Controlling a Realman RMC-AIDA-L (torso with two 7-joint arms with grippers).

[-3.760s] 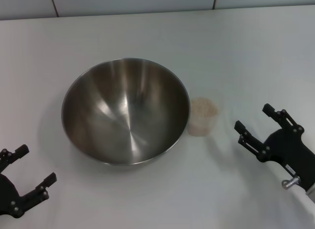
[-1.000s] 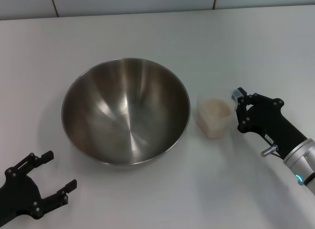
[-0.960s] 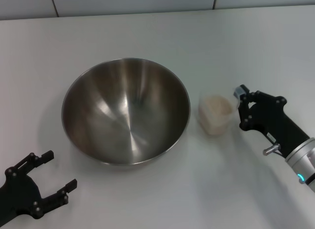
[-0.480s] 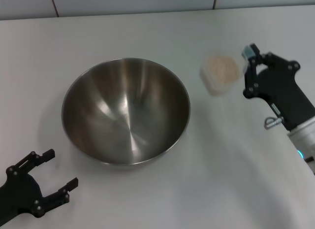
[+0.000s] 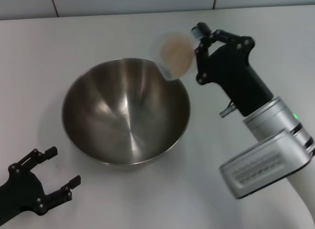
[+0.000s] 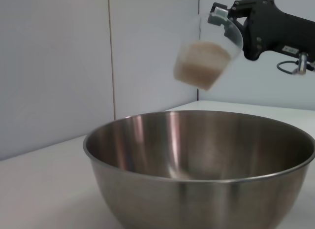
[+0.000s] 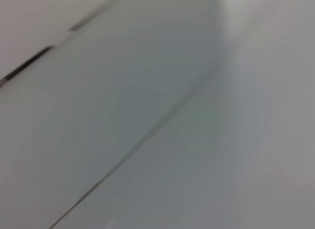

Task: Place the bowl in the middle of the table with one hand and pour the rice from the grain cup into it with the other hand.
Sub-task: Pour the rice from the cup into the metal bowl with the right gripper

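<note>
The bowl (image 5: 125,111) stands in the middle of the table (image 5: 246,32), so that part looks done. The right gripper (image 5: 197,47) grasps the cup (image 5: 173,55), tilted above the far rim of the bowl. The rice (image 6: 202,61) is all in the cup; pouring remains. The left gripper (image 5: 47,177) rests released near the bowl.

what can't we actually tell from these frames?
- Right wrist view: only blurred pale surfaces; no bowl, cup or fingers show.
- Right gripper: how firm its hold on the grain cup is can't be seen in the head view.
- Rice: motion-blurred, so single grains in the cup are unclear.
- Bowl: the left wrist view's lower edge cuts off its base.
</note>
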